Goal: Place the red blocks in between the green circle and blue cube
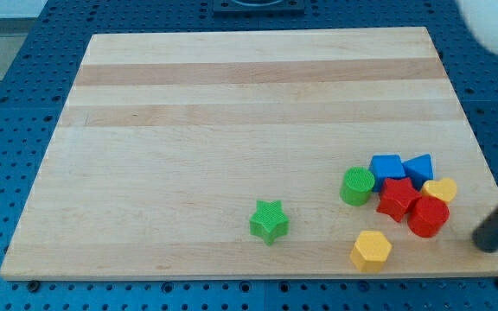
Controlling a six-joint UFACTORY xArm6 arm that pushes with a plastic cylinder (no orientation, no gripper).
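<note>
Wooden board [232, 130], pale, banded grain, resting on a blue perforated table [7, 104]. Most of the board is bare wood: whole upper part and the view's left are open room. Most blocks sit crowded in the lower right corner area.

Rod: dark, straight, entering from the view's right edge, slanting down to the left. My tip [489, 244] sits at the board's right edge, just right of the cluster, apart from the nearest block. No claw on this arm, only the bare rod, so nothing opens, closes or holds; the tip touches no block.

Cluster, tight, near the right edge:
- blue cube [387, 168], top of the group.
- second blue block [420, 168], wedge-like, touching the cube's right side.
- green circle [357, 186], a short cylinder, at the cluster's left, just below-left of the cube.
- red star-like block [397, 199], pressed between the green circle and the blue blocks above it.
- red round block [428, 216], touching the red star's lower right.
- yellow block [440, 189], heart-shaped, wedged above the round red one, nearest the board's right edge.

Loose pieces:
- yellow hexagon [371, 250], below the cluster, near the bottom edge, apart.
- green star [270, 221], alone, well left of the cluster.
</note>
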